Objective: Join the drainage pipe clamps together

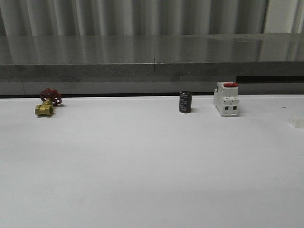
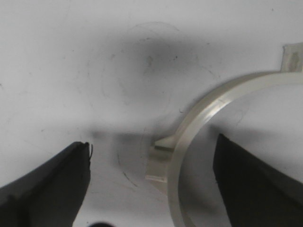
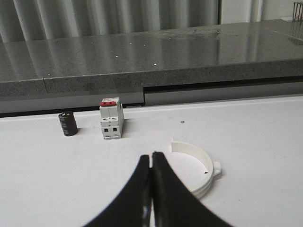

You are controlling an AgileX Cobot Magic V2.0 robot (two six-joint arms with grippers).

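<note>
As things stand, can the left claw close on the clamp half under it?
Probably yes. The left claw is open, and the clamp half's band runs between its two fingers, one finger outside and the other inside the curve. Nothing lies between them on the white table.

Front camera: looks forward, low across my white table (image 1: 142, 180) to the grey ledge (image 1: 152, 57). My right wrist camera faces the same way from nearer the surface, sharing the black cylinder (image 1: 185, 102) (image 3: 68, 124) and the breaker (image 1: 226, 99) (image 3: 111, 119). My left wrist camera points straight down, very close to the tabletop, over one clamp half (image 2: 199, 127).
</note>
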